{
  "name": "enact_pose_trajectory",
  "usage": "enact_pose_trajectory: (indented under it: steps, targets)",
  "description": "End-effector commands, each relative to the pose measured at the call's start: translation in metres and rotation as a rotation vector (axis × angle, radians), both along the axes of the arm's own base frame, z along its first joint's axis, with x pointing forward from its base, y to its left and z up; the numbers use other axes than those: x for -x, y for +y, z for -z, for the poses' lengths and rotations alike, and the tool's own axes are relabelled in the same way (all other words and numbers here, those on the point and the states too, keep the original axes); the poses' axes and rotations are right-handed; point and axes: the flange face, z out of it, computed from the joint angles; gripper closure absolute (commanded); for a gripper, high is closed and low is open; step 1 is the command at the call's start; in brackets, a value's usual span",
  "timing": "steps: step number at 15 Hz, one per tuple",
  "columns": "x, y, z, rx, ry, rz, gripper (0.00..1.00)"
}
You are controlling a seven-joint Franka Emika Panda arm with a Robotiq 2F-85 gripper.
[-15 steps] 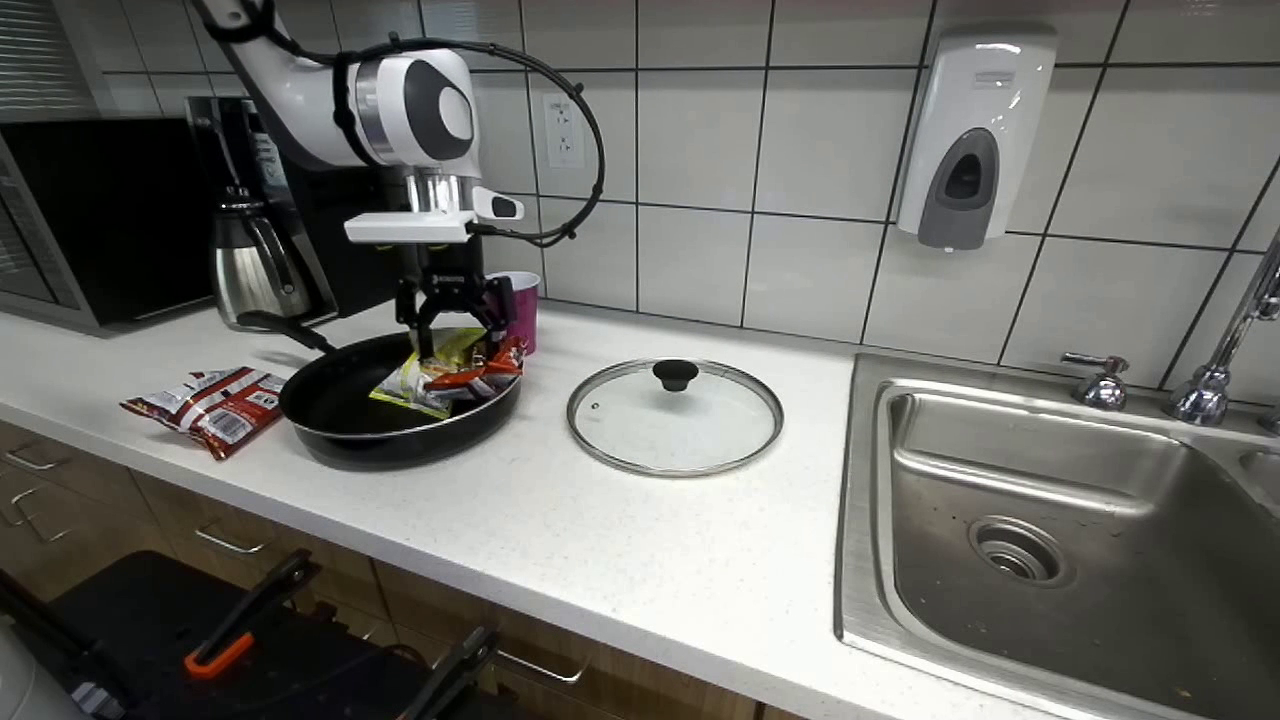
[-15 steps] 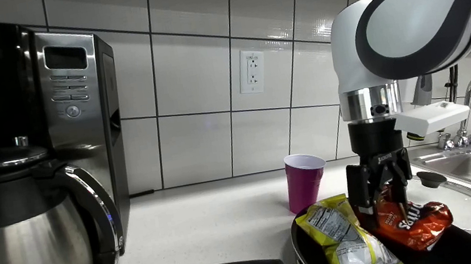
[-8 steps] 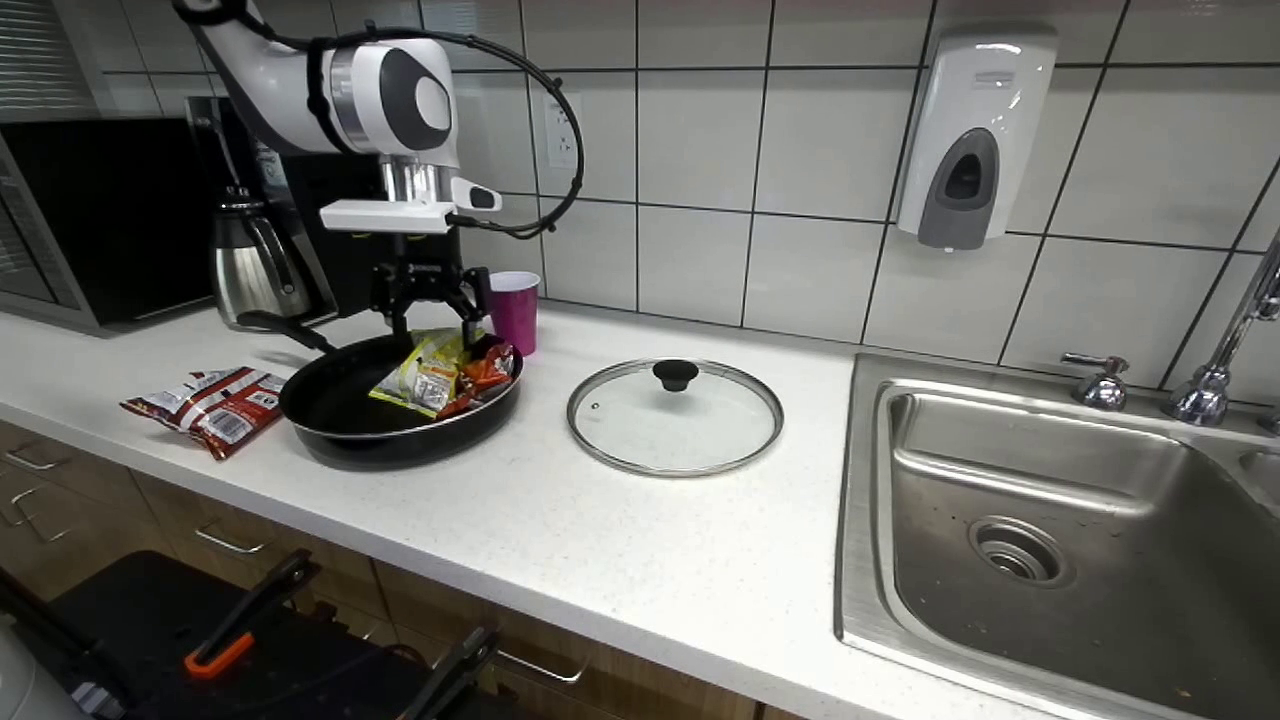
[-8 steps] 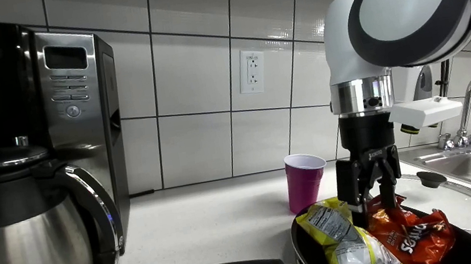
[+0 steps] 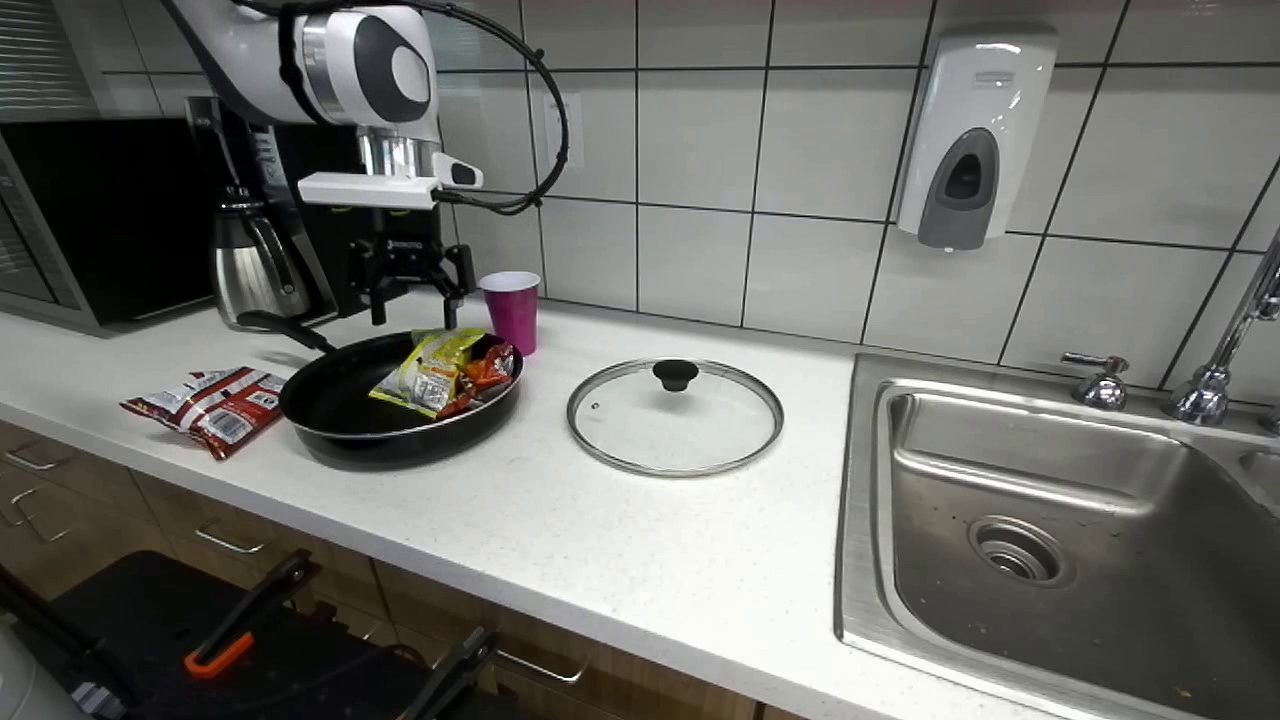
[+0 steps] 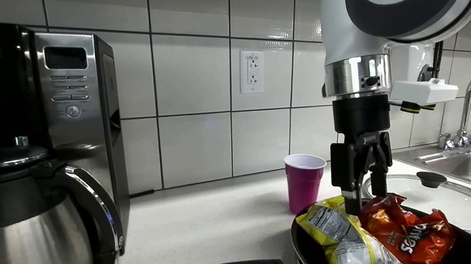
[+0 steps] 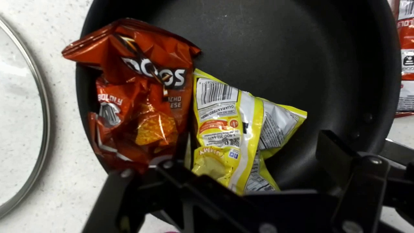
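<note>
Red chip bag [image 7: 155,100] below my fingers [image 6: 353,205], crumpled inside the black pan [image 7: 275,48], yellow chip bag [image 7: 223,123] just beside it. My fingers stand wide apart, pointing down above the pan. Worktop [image 5: 600,540] white, finely speckled, meeting a pale, dark-grouted tiled wall [image 5: 700,270]. Magenta cup [image 5: 512,312] upright near my fingers, toward the wall. In an exterior view: glass lid [image 5: 676,425] flat on the worktop, right of my fingers; steel sink [image 5: 858,500] well farther right, soap dispenser [image 5: 975,130] on that wall above it. Another red bag [image 5: 215,405] lies lower left of my fingers, outside the pan. Coffee maker [image 6: 79,133] well left of my fingers in an exterior view, wall outlet [image 6: 251,72] between. Wooden drawers [image 5: 650,670] below their level, under the worktop's front edge.
</note>
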Motion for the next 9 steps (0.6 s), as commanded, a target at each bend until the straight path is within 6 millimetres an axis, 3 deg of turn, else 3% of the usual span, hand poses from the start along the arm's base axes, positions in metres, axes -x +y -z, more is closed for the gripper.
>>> enact_pose_trajectory:
  steps: [1,9]
  targets:
    - [0.007,0.014,-0.016,-0.025,0.024,-0.059,0.0]
    - [0.007,0.015,-0.002,-0.017,0.019,-0.041,0.0]
